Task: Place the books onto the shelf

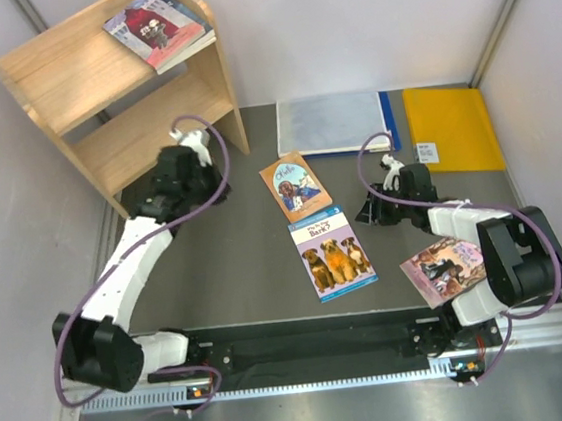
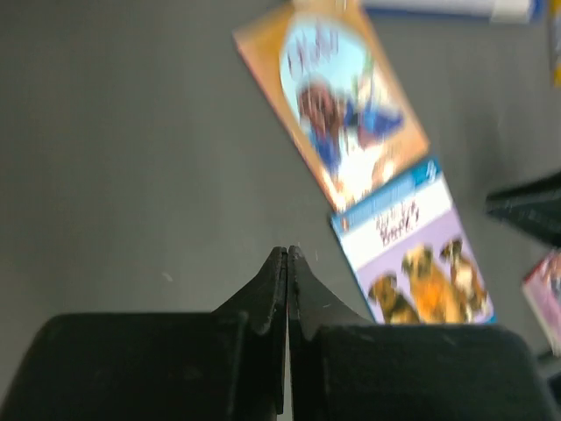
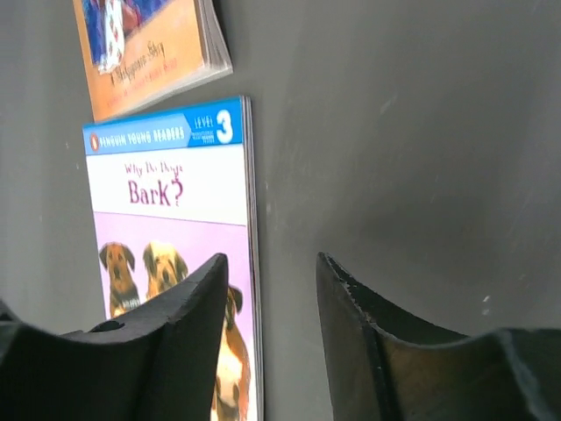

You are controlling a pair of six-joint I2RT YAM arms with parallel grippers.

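Poising right pincer [image 3: 272, 263], parted, at edge of dog book [image 3: 166, 210], likely for grabbing; holding left pincer [image 2: 287, 254] clenched, empty.

Blurry orange-brown book [image 2: 337, 114] (title illegible)

Soft even light; books [image 2: 351, 114] blurred in left wrist view

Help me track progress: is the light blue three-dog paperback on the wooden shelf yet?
Off: the light blue paperback lies flat on the grey table, apart from the wooden shelf.
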